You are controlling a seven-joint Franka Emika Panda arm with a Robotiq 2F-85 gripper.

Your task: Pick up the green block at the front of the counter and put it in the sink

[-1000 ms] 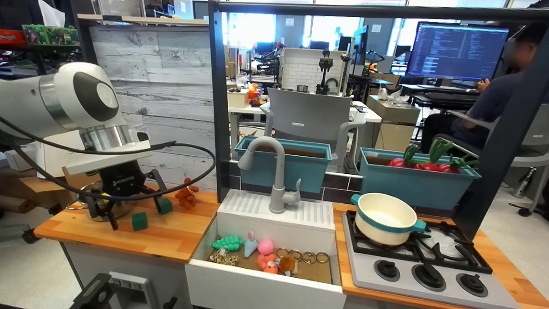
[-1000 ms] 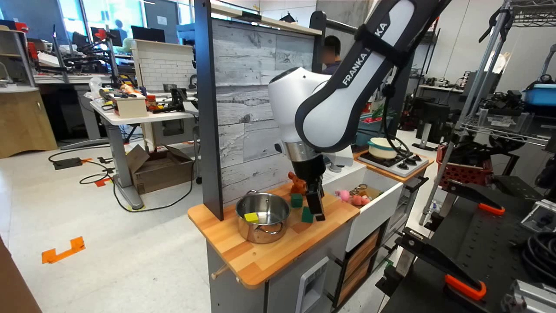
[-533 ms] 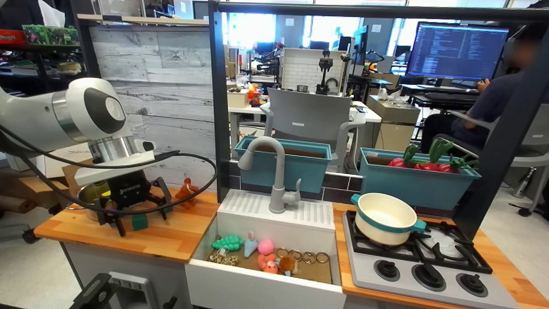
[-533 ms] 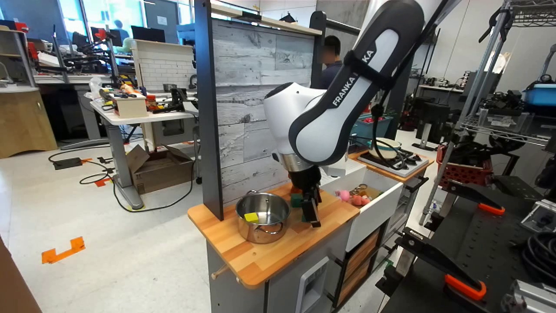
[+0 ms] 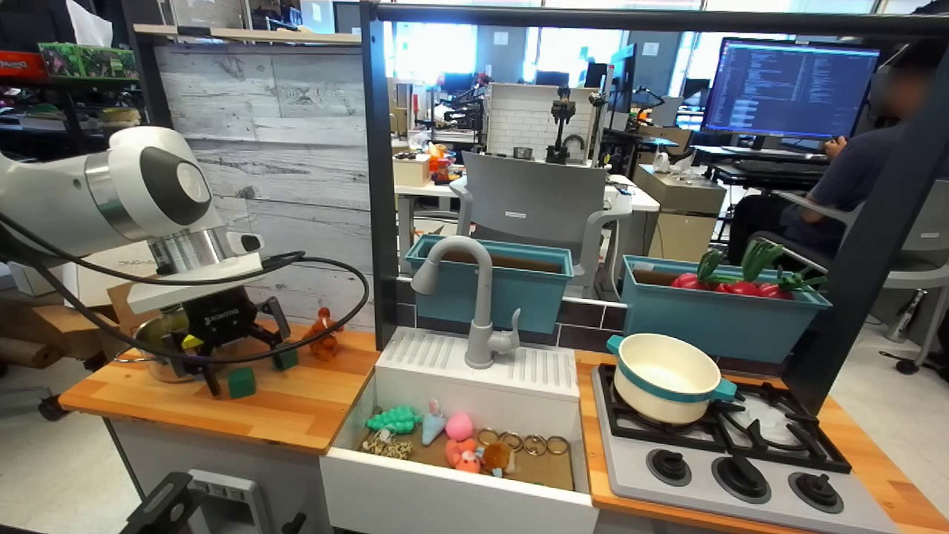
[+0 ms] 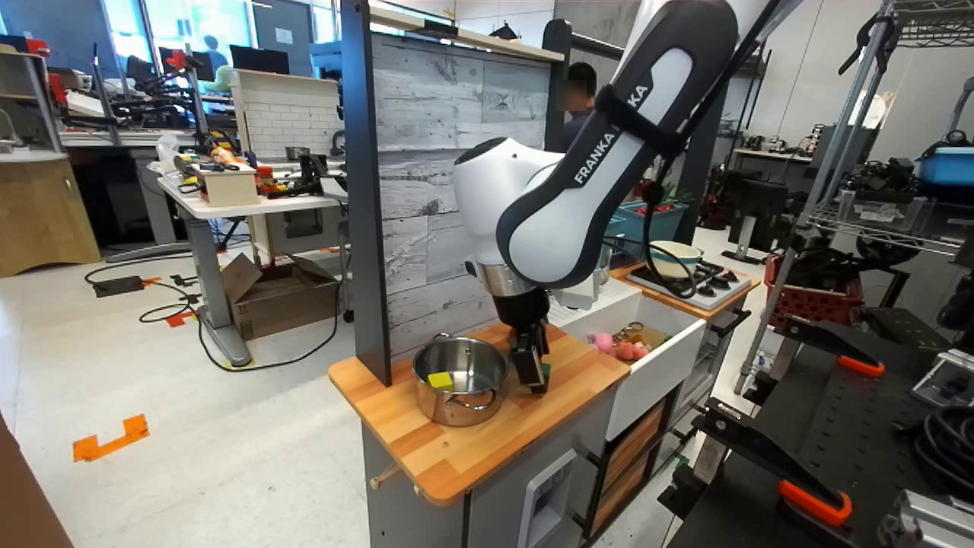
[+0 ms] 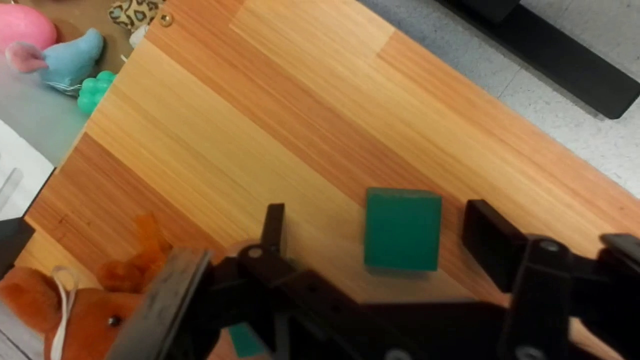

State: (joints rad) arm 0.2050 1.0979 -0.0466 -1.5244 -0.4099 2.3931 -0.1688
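The front green block [image 5: 242, 383] sits on the light wooden counter [image 5: 296, 419]. In the wrist view this green block [image 7: 403, 230] lies in the gap of my open gripper [image 7: 376, 215], apart from both fingers and closer to the right-hand one. In an exterior view my gripper [image 6: 533, 373] hides most of it. My gripper [image 5: 248, 369] is low over the counter, empty. A second green block [image 5: 285, 358] stands farther back; it shows partly behind a finger in the wrist view [image 7: 245, 340]. The white sink [image 5: 460, 489] is beside the counter, with several toys inside.
A metal pot [image 6: 460, 411] with a yellow block [image 6: 440, 380] in it stands close beside the gripper. An orange plush toy [image 5: 324, 337] sits at the counter's back. A grey tap [image 5: 480, 311] rises behind the sink. A cream pot [image 5: 663, 386] stands on the stove.
My gripper has come down toward the counter, then shifted slightly toward the metal pot over the last half second. It has just started to close. The blocks have not visibly moved.
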